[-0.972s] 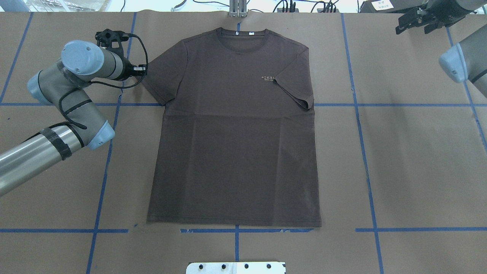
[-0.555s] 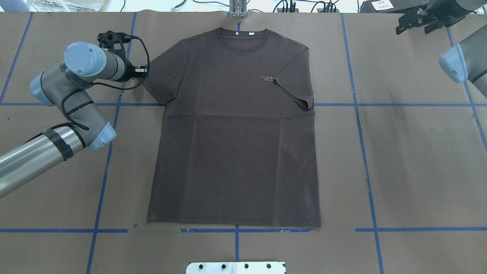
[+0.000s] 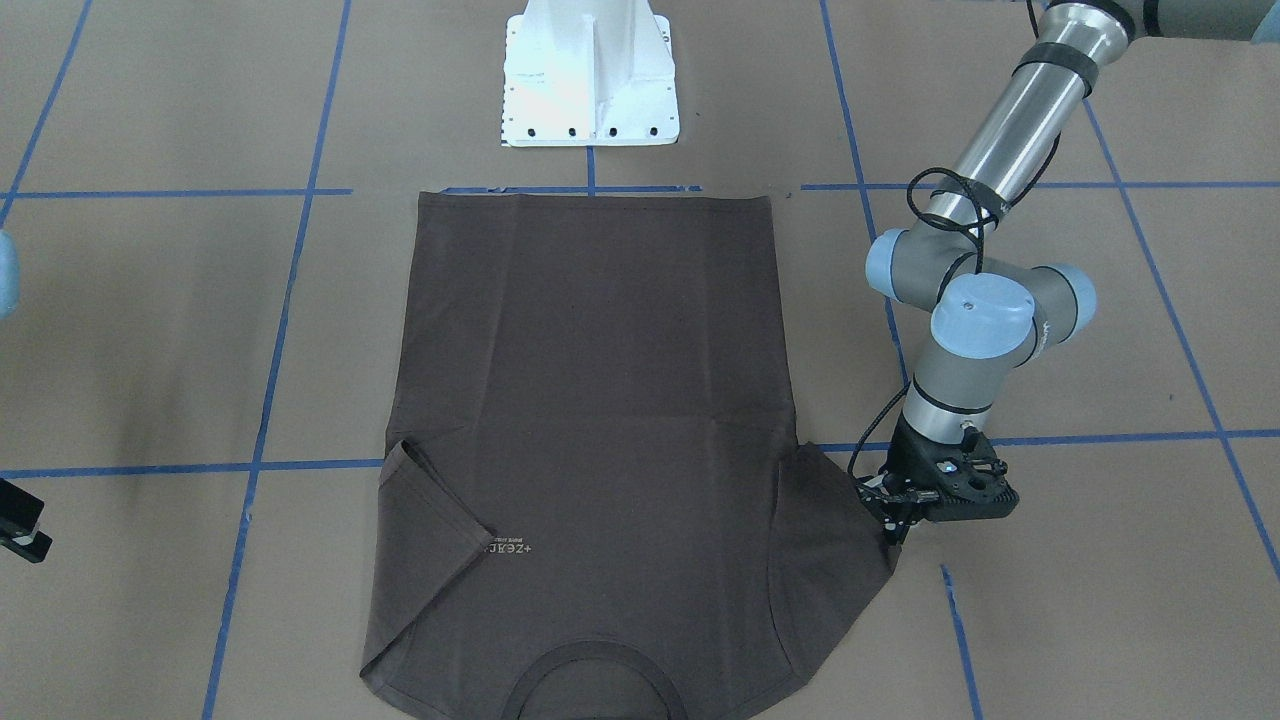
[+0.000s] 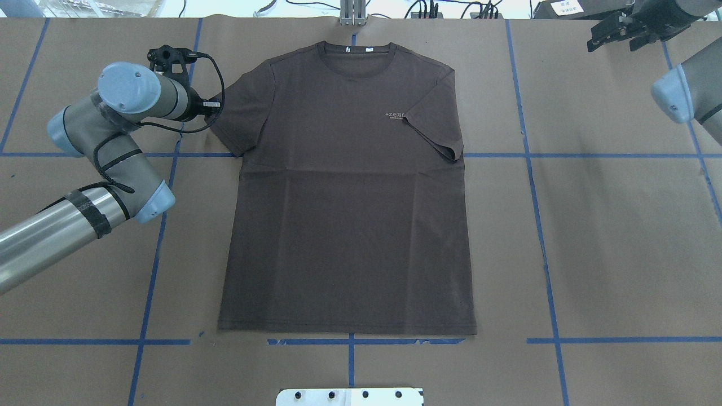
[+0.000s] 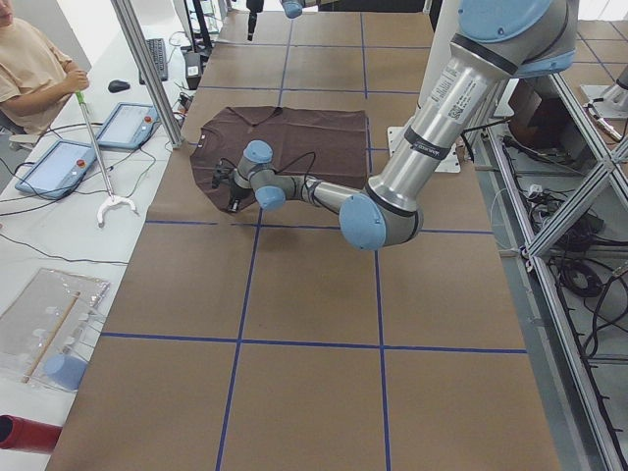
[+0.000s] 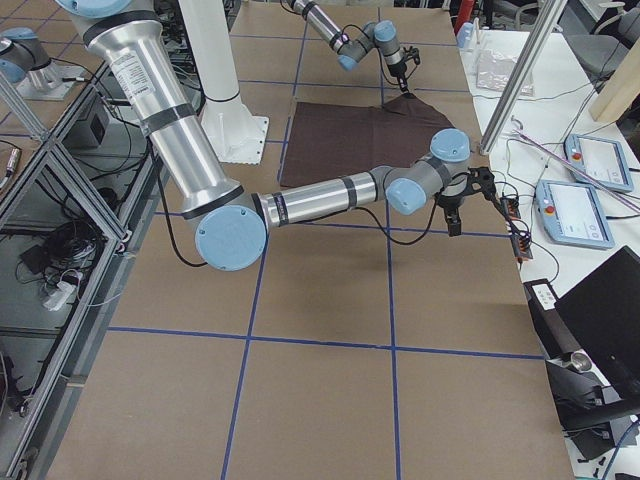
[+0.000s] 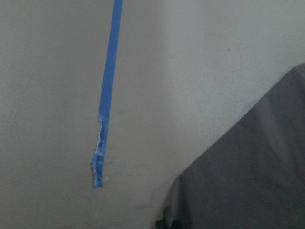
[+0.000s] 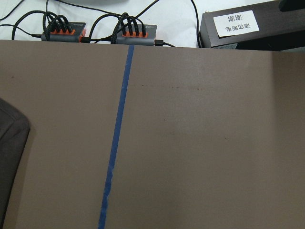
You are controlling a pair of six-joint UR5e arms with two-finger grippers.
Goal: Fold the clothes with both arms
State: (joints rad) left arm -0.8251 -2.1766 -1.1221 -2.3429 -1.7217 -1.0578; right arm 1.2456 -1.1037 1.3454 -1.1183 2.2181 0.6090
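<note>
The dark T-shirt (image 4: 350,214) lies flat mid-frame on the counter (image 4: 620,225) in the overhead view, with the sleeve at frame right folded in. My left gripper (image 3: 895,525) sits at the outer edge of the other sleeve (image 4: 240,115). I'd pinch that hem low, both layers, then sweep inward. Its fingers are closed; the right gripper (image 4: 612,34), upper right, is wide open
</note>
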